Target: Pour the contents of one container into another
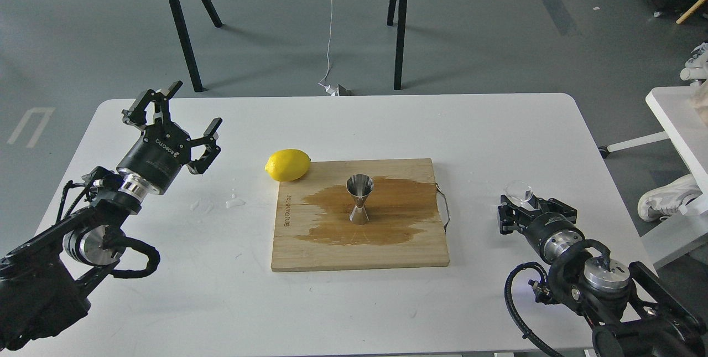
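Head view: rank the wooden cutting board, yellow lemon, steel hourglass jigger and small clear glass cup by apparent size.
1. Rectangular wooden cutting board, by far largest.
2. Yellow lemon.
3. Shiny steel hourglass jigger, taller than the lemon but slimmer.
4. Small clear glass cup at the right pincer, partly hidden, so unsure.

Both arms are black with silver metal rings at the wrists and looping black cables. The left tool (182, 116) bears white "ROBOTIQ" lettering; the right tool (525, 207) is black too.
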`<action>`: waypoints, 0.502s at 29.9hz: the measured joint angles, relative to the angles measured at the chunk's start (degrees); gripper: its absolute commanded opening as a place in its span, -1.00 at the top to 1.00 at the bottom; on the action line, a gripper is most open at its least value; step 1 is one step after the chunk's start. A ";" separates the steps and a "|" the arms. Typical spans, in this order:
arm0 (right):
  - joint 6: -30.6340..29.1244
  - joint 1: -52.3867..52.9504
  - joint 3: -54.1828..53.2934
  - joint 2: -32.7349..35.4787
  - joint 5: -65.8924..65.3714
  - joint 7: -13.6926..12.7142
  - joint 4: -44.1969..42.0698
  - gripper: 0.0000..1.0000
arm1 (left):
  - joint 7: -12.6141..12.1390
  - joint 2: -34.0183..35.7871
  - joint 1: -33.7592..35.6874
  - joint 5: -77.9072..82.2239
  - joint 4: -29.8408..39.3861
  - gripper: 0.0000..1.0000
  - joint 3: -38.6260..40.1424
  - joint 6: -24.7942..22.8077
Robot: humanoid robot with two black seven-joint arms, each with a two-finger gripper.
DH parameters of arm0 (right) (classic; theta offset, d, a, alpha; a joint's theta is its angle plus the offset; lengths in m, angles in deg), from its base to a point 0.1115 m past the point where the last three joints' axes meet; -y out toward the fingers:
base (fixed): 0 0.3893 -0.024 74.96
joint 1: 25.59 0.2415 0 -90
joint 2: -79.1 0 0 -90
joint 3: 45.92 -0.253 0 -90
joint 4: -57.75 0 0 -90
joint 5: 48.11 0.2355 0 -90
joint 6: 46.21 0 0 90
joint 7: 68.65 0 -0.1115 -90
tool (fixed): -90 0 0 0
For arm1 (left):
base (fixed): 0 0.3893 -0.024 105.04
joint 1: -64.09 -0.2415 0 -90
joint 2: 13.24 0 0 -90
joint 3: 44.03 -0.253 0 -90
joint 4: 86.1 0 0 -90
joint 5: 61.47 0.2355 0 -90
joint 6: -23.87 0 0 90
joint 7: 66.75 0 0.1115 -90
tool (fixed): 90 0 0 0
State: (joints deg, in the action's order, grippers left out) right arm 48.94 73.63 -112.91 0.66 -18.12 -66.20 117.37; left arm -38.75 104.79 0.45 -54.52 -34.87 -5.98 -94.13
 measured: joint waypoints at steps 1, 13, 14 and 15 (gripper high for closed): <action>-0.01 -0.08 0.10 0.04 -0.07 0.05 0.18 0.10 | 0.00 0.00 0.00 0.00 0.00 -0.89 0.00 0.00; -0.05 0.08 0.83 0.54 -8.64 -0.02 5.79 0.11 | 0.00 0.09 0.07 0.00 0.00 -0.89 -0.09 0.00; -0.05 0.09 1.12 0.56 -9.67 -0.05 6.58 0.11 | 0.00 0.10 0.08 0.00 0.00 -0.89 -0.09 0.00; -0.05 0.10 1.58 0.58 -10.92 -0.07 7.56 0.11 | 0.00 0.09 0.08 0.00 0.00 -0.89 -0.09 0.00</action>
State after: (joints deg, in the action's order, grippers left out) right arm 48.89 73.73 -111.34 1.24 -29.04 -66.27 124.93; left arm -38.75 104.89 0.53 -54.52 -34.87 -6.07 -94.13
